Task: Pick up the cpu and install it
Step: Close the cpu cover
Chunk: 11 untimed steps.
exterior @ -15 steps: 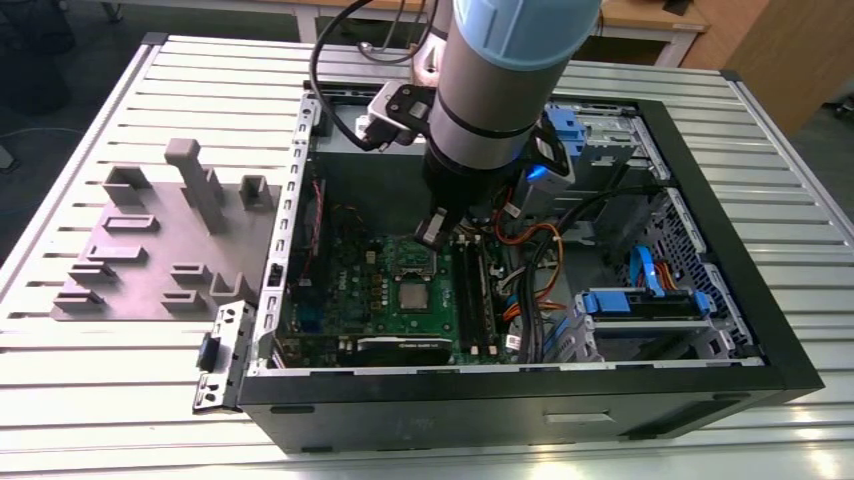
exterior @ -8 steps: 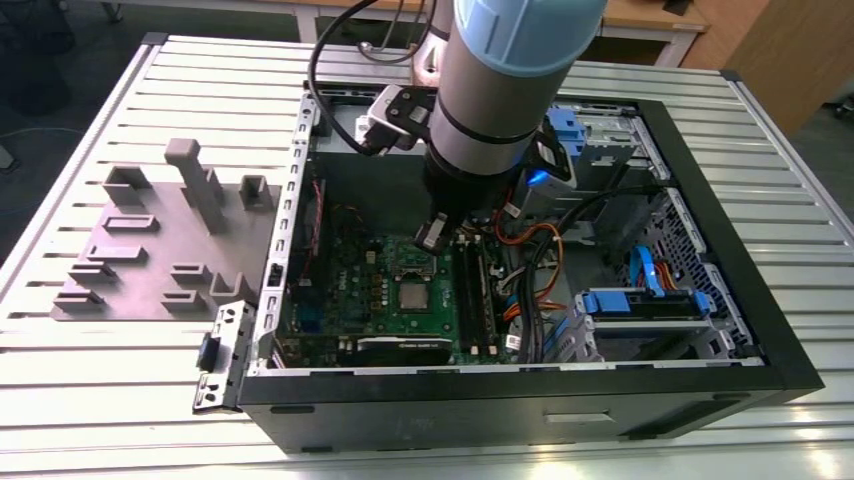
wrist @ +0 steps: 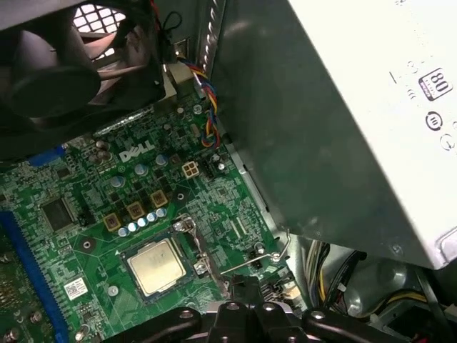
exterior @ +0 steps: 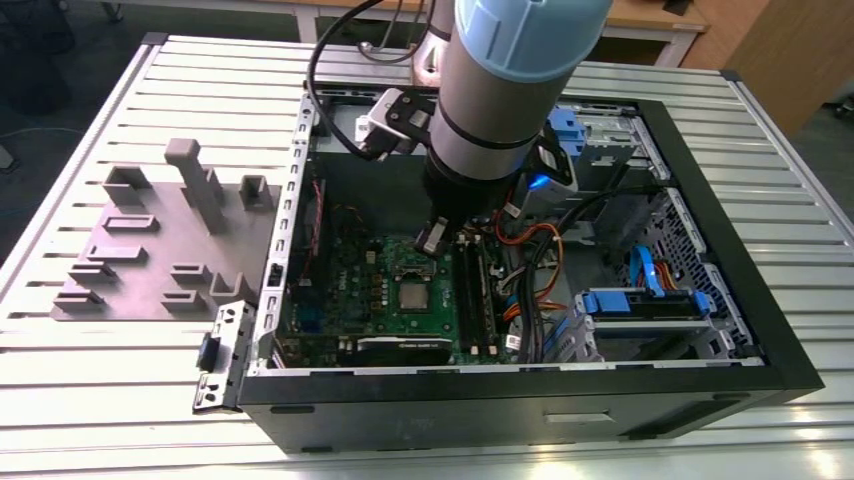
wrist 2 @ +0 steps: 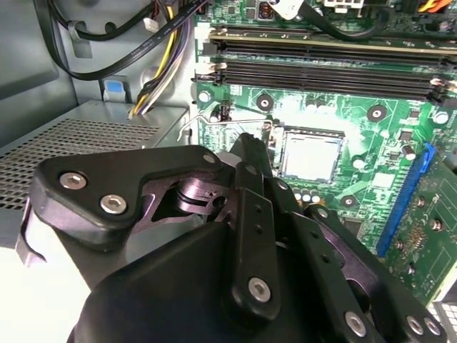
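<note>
The fingers [wrist 2: 246,166] look pressed together with nothing pinched between them. They narrow to a single dark tip in the second wrist view, and the gripper [wrist 2: 248,146] reads as one slim shape in the exterior view too. That tip hangs over the green motherboard [wrist 2: 357,136], near the socket [wrist 2: 280,136] but apart from it, and close to the thin wire lever [wrist 2: 191,118] that stands off the board. The cpu [wrist 2: 310,157] is not in the fingers. It lies flat inside the socket with its dull metal top facing up, and seems to be seated. As a thing to handle, I judge it light, thin and quite stiff. Its top would be slick and offer poor purchase, and its underside is delicate enough to suffer from any tilt or scrape. The sensible hold would be on two opposite edges of the paler rim, kept level, though lying this low in the socket it leaves little edge exposed. Farther out, the wrist points almost straight down, and the arm [exterior: 514,90] drops steeply from above into the open computer case [exterior: 467,410], which lies on its side on the slatted surface [exterior: 774,160].
</note>
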Each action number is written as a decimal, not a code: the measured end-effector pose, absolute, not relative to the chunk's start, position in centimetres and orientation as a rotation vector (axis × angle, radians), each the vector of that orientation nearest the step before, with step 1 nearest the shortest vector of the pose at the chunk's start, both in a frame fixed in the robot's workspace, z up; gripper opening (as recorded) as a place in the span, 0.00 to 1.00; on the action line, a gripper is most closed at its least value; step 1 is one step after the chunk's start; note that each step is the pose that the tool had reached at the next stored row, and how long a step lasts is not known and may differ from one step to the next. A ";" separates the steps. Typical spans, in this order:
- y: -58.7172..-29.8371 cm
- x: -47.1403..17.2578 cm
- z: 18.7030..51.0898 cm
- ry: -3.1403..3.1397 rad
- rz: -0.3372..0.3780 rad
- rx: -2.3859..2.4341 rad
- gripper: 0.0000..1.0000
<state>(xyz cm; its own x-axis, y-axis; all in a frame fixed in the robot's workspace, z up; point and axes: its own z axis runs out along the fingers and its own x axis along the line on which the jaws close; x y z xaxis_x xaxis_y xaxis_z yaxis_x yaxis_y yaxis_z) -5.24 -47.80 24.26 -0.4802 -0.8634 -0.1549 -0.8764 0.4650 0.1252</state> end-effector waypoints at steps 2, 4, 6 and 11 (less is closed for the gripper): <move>-47.9 -5.2 24.3 2.629 0.289 -1.564 0.11; -48.0 -5.2 24.3 2.629 0.289 -1.564 0.11; -48.1 -5.2 24.3 2.629 0.289 -1.564 0.11; -48.4 -5.2 24.3 2.628 0.289 -1.564 0.11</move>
